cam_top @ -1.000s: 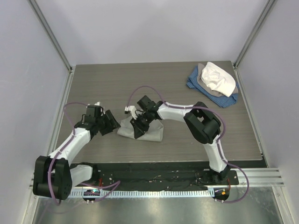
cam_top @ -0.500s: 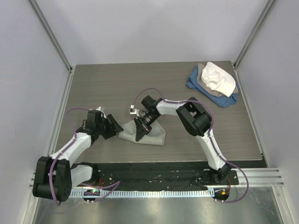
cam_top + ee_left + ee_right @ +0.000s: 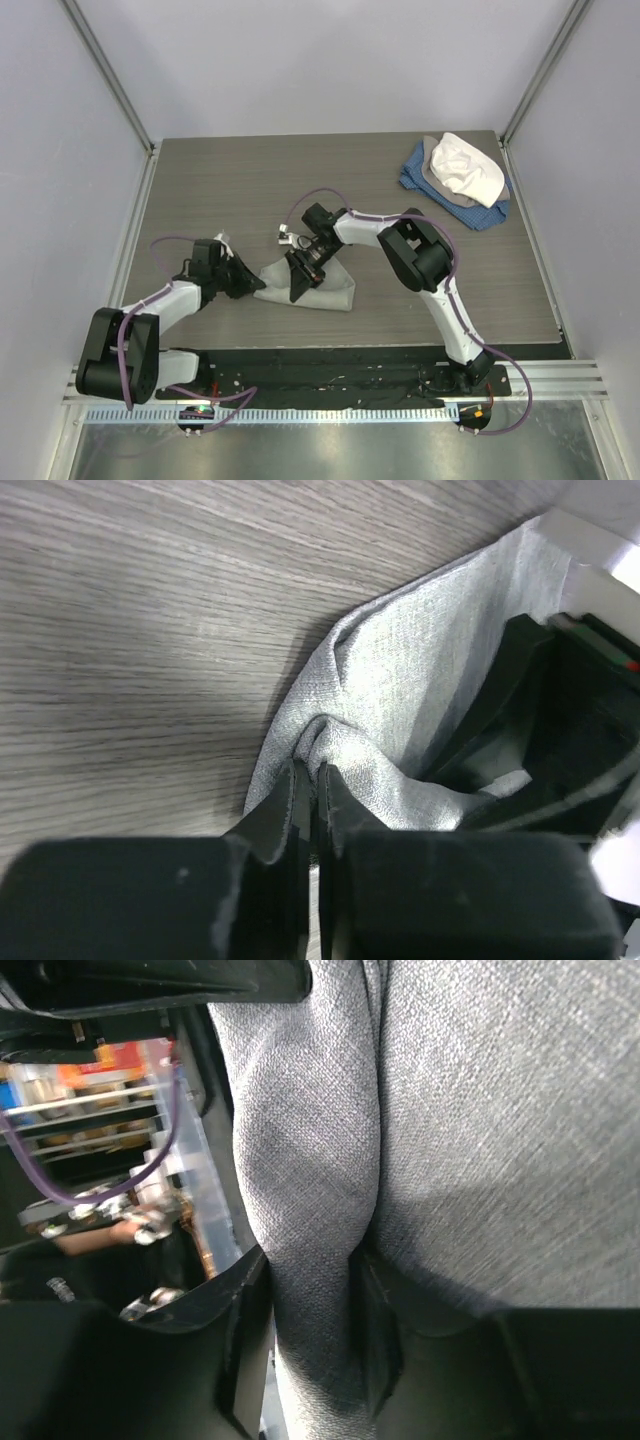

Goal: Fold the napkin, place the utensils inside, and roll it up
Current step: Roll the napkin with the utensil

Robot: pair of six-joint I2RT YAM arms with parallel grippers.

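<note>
The left gripper [image 3: 312, 780] has its fingers pressed nearly together, pinching a puckered fold at the left edge of the napkin [image 3: 420, 670]. The right gripper [image 3: 310, 1305] is opening around a raised ridge of the same cloth. The napkin lies bunched on the table [image 3: 250, 190] between both grippers. Its inside is hidden.

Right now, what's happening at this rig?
Both arms are on the napkin, which lies bunched up mid-table. The left claw is shut on a pinch at its left edge, and the right claw is opening around a fold nearer the middle. No utensils are visible in any view. A heap of spare cloths sits at the far right corner.
</note>
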